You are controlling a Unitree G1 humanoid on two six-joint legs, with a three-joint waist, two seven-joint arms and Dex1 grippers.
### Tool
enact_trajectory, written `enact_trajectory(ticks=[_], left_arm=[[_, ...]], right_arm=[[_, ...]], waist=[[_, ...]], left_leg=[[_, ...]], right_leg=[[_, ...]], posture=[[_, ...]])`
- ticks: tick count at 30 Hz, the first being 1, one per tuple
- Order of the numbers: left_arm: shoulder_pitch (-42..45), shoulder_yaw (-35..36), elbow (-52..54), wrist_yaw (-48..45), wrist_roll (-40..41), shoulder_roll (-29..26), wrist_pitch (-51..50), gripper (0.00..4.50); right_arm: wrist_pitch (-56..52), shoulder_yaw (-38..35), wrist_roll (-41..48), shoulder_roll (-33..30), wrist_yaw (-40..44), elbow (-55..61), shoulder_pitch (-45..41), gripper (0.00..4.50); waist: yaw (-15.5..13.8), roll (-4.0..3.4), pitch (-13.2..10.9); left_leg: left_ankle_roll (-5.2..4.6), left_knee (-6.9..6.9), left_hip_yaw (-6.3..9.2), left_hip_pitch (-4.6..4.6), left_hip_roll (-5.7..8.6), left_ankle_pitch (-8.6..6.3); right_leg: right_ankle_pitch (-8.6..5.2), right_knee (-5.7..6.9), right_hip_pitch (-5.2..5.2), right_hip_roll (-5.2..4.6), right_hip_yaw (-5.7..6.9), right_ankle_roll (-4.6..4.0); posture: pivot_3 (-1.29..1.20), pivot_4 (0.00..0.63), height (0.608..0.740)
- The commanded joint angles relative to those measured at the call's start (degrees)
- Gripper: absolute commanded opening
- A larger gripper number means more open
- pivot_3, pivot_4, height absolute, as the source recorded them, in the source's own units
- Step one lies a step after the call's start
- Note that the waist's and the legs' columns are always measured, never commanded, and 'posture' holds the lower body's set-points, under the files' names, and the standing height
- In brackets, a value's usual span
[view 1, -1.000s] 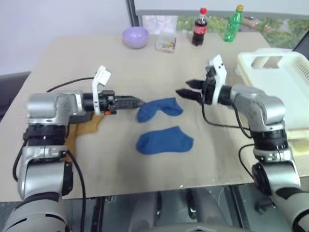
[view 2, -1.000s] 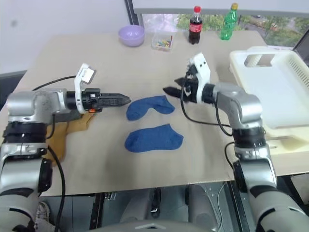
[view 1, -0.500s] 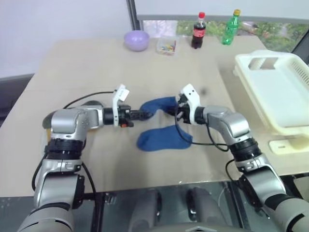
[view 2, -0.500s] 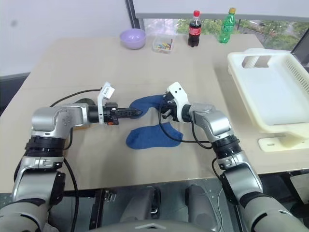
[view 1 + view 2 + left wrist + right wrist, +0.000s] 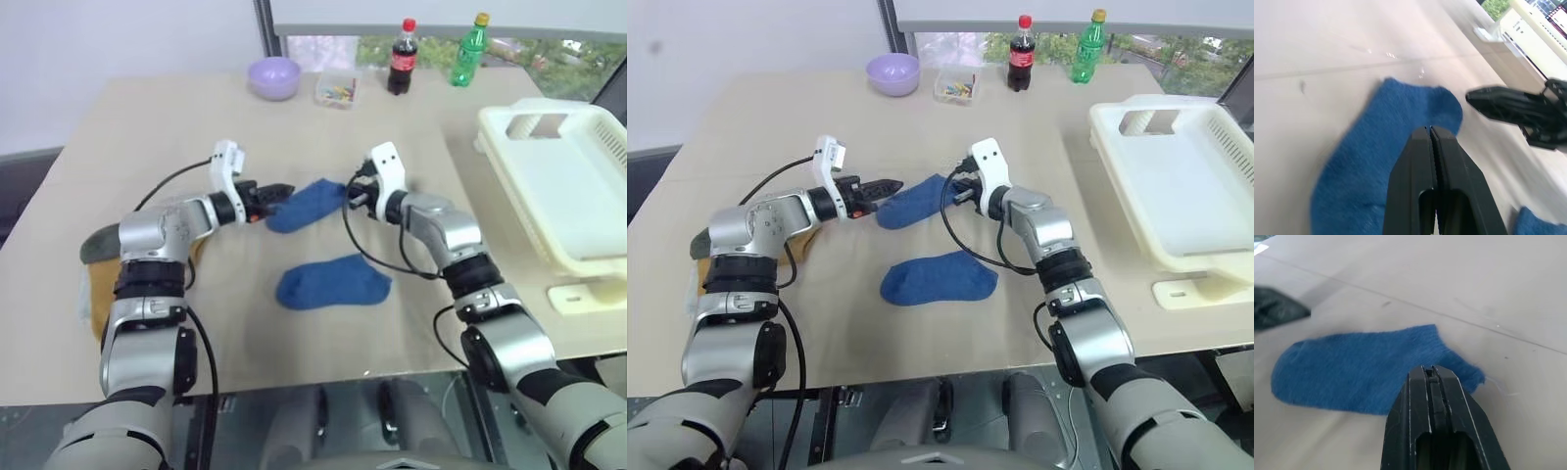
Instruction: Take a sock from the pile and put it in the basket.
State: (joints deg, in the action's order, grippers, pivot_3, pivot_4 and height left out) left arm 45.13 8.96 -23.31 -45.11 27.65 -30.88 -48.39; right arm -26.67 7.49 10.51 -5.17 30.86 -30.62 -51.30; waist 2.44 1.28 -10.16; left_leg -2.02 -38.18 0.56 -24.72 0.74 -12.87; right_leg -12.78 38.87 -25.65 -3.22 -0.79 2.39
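Table [image 5: 294, 382]: broad, flat, matte beige top, running from the upper edge of the head views to the lower third.

Basket [image 5: 568, 186]: cream-white rigid plastic, rectangular, slotted side wall, handle cut-out at its far end; sits at right of frame, on the table's right edge.

Socks: two blue knit ankle socks, soft and slightly fuzzy. Upper sock [image 5: 306, 203] lies centre frame between the two tools; lower sock [image 5: 333, 284] lies flat just below it, apart from both tools. A dark grey-green piece and a mustard-orange piece [image 5: 98, 294] lie at far left under the left arm.

Left tool [image 5: 284, 190]: black fingers pressed together, nothing between them in the wrist view; tip at the left end of the upper sock.

Right tool [image 5: 351, 193]: fingers pressed together, nothing pinched; tip at the sock's right end. Contact cannot be judged.
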Motion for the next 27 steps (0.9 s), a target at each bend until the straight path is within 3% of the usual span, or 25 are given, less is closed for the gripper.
enact_trajectory(ticks=[1, 3, 4, 12, 19, 21, 24, 25, 27], left_arm=[[-2.87, 0.06, 8.36, 1.18, -0.36, -0.56, 1.73, 1.24], [-5.39, -2.07, 11.64, 3.14, -2.92, 0.02, 4.34, 2.18], [-6.86, -2.85, 13.74, 3.95, -3.69, 0.45, 5.16, 2.59], [-18.82, -8.54, 26.99, 7.38, -12.02, -1.75, 12.87, 2.59], [-21.03, -13.70, 22.22, 9.54, -19.94, -2.06, 19.03, 2.59], [-20.30, -13.54, 20.54, 9.46, -19.93, -1.37, 19.39, 2.09], [-18.98, -13.56, 16.79, 8.38, -19.95, -0.85, 20.88, 0.84], [-18.49, -13.22, 15.66, 7.84, -19.43, -0.56, 21.17, 0.25], [-17.82, -12.78, 14.36, 6.86, -19.04, -0.58, 21.86, 0.00]], right_arm=[[3.98, 0.55, -0.69, 1.64, 0.45, 1.63, 0.57, 1.17], [6.09, 0.80, -2.35, 2.77, -1.60, -0.74, 0.36, 2.06], [6.79, 1.27, -3.50, 3.13, -2.47, -2.10, 0.13, 2.07], [2.16, -0.96, -4.21, 3.96, -5.96, -3.58, -1.62, 2.07], [2.33, 3.10, -7.42, 2.02, -2.56, -0.73, -0.90, 2.07], [2.54, 4.19, -8.25, 1.82, -1.15, -2.14, -1.33, 2.07], [5.05, 4.58, -9.52, 3.43, -1.04, -10.90, -4.01, 2.07], [6.32, 4.57, -10.04, 3.88, -1.20, -14.03, -5.13, 1.83], [8.40, 4.62, -11.02, 4.07, -1.08, -17.64, -6.58, 1.35]], waist=[[0.08, 0.00, 0.00], [0.07, 0.00, 0.00], [0.02, 0.00, 0.00], [-0.10, -0.01, 0.01], [-0.20, -0.04, 0.02], [-0.21, -0.04, 0.04], [-0.12, -0.03, 0.05], [-0.09, -0.04, 0.05], [-0.03, -0.04, 0.05]], left_leg=[[-0.03, 0.00, -0.02, 0.01, 0.00, -0.02], [-0.04, 0.00, -0.01, 0.01, 0.00, -0.03], [-0.04, 0.01, 0.00, 0.04, 0.00, -0.03], [-0.03, 0.03, 0.10, 0.01, 0.05, -0.03], [-0.08, 0.09, 0.08, 0.06, 0.08, -0.05], [-0.09, 0.09, 0.06, 0.11, 0.09, -0.05], [-0.10, 0.06, 0.05, 0.20, 0.09, -0.05], [-0.10, 0.06, 0.04, 0.25, 0.07, -0.05], [-0.10, 0.07, 0.02, 0.42, 0.04, -0.05]], right_leg=[[0.00, 0.00, 0.00, 0.00, -0.03, 0.00], [0.00, 0.01, 0.00, -0.02, -0.06, 0.00], [0.01, 0.01, 0.00, -0.02, -0.07, 0.00], [0.04, 0.01, 0.01, -0.39, -0.08, -0.05], [0.04, 0.02, 0.03, -0.23, 0.13, -0.06], [0.05, 0.02, 0.08, -0.20, 0.16, -0.05], [0.05, 0.04, 0.17, -0.15, 0.18, -0.04], [0.06, 0.04, 0.19, -0.10, 0.17, -0.04], [0.06, 0.05, 0.32, -0.04, 0.12, -0.05]], posture=[[0.00, 0.150, 0.740], [0.00, 0.150, 0.740], [0.00, 0.150, 0.740], [0.00, 0.150, 0.740], [0.00, 0.150, 0.740], [0.00, 0.150, 0.740], [0.00, 0.150, 0.740], [0.00, 0.150, 0.740], [0.00, 0.150, 0.740]])
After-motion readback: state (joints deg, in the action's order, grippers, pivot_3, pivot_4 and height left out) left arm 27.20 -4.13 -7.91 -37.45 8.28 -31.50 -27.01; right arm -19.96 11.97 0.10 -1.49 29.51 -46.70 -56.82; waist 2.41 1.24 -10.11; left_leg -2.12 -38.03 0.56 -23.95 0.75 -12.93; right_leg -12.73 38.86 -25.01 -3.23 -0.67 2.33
